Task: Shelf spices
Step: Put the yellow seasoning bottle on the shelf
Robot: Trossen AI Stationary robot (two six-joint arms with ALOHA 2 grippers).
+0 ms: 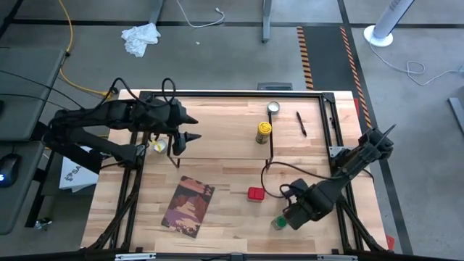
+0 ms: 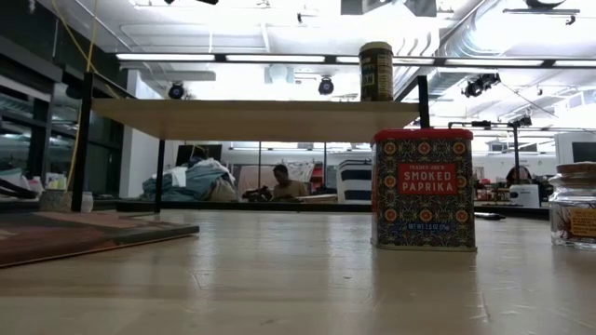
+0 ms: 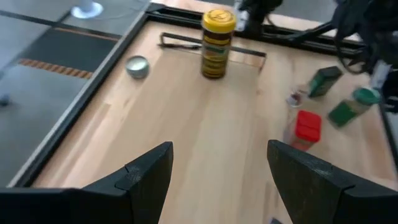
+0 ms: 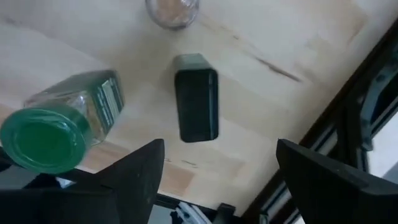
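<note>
Two hands stand spread and empty over the surface [image 1: 232, 181]. The left hand [image 1: 185, 129] hovers above the shelf's [image 1: 217, 127] left part, fingers apart, with the yellow-topped jar [image 1: 264, 132] upright on the shelf's right end. The right hand [image 4: 217, 168], fingers wide, hangs near the front right corner above the green-topped jar [image 4: 59, 127], which stands upright, and the dark tin [image 4: 196, 106] beside it. The red box [image 1: 255, 193] stands on the surface nearby, and a clear glass jar [image 2: 575, 205] stands to its side.
</note>
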